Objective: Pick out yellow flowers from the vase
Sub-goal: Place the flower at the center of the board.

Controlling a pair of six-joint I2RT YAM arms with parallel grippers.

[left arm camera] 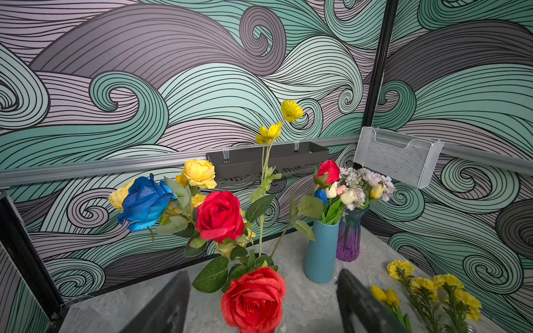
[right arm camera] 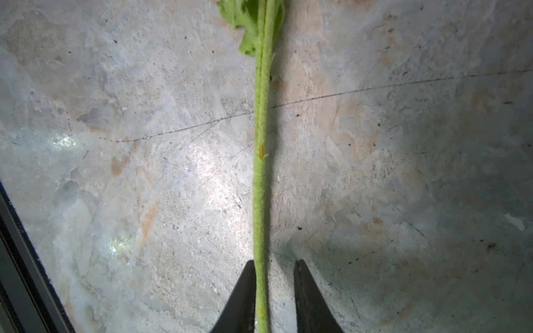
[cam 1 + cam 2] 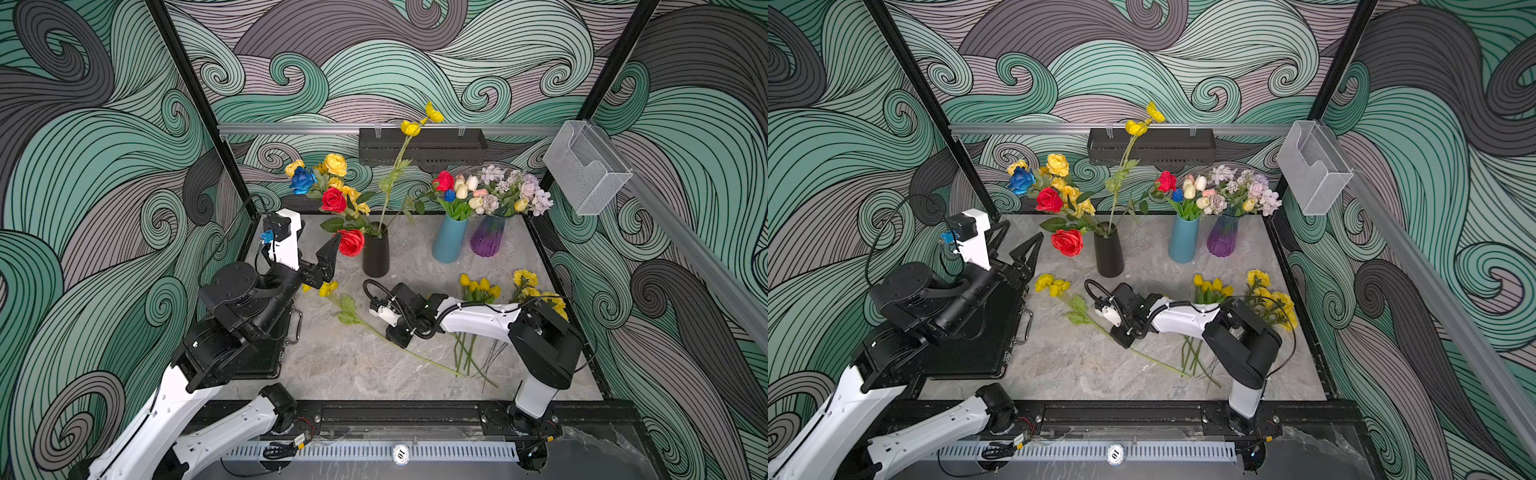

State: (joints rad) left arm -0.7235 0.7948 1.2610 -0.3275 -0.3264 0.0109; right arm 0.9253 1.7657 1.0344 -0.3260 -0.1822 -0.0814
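Observation:
The black vase (image 3: 376,255) (image 3: 1108,255) holds yellow roses (image 3: 336,164) (image 1: 199,173) and a tall yellow spray (image 3: 410,128) (image 1: 291,111), along with red and blue roses. One yellow flower (image 3: 328,288) (image 3: 1052,284) lies flat on the table. My right gripper (image 2: 275,261) (image 3: 1125,338) points down over its green stem (image 2: 261,173). It is open: the stem touches one finger and a gap shows beside the other. My left gripper (image 1: 263,272) (image 3: 1017,239) stands open and empty, left of the vase by a low red rose (image 1: 253,298).
Yellow tulips (image 3: 480,286) and yellow pom-poms (image 3: 525,278) lie at the table's right, under my right arm. A blue vase (image 3: 449,239) and a purple vase (image 3: 488,235) with pale blooms stand at the back. A black case (image 3: 976,332) lies at the left.

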